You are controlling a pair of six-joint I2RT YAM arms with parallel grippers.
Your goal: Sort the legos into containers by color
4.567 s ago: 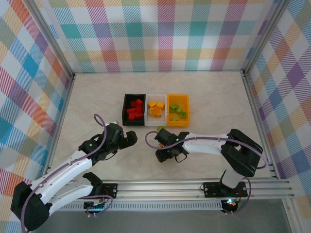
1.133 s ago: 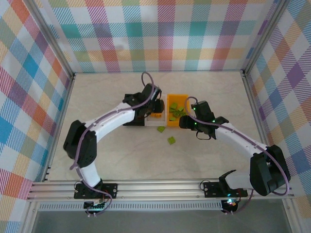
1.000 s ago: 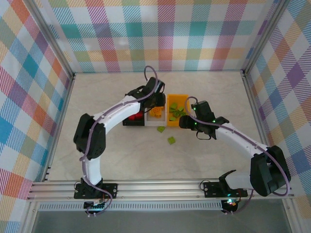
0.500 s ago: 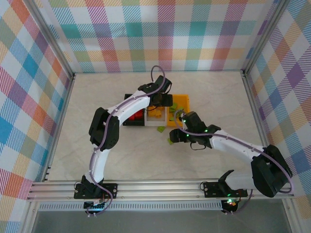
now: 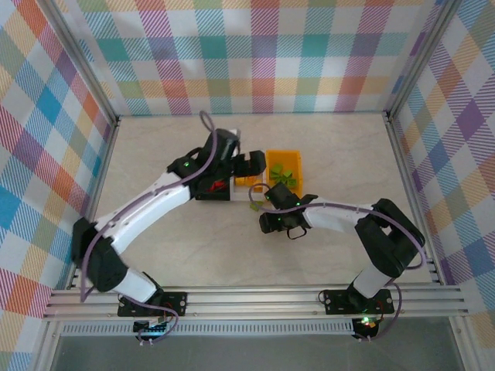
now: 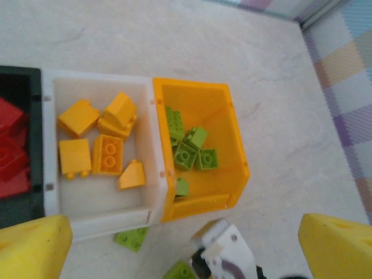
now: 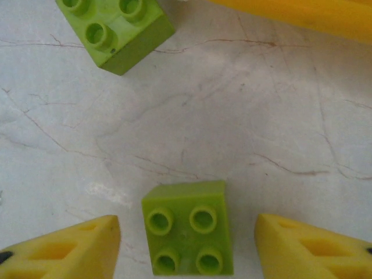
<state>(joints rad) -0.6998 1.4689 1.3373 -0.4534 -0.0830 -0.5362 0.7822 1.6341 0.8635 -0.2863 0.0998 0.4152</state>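
Since the right gripper (image 7: 187,249) hangs with fingers apart astride a light green lego (image 7: 188,232) lying mid-table just before the orange-yellow bin (image 6: 200,200), it should drop squarely and pinch the flat sides, while the left gripper (image 5: 255,164) gapes above the bins.

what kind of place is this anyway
Probably a robot test cell in a lab, not a home: a table boxed in by plaid walls and metal rails, with toy bricks sorted into small bins.

Top camera looks down from behind; wrist cameras face downward, right closest, sharing orange-yellow bin (image 6: 209,107).
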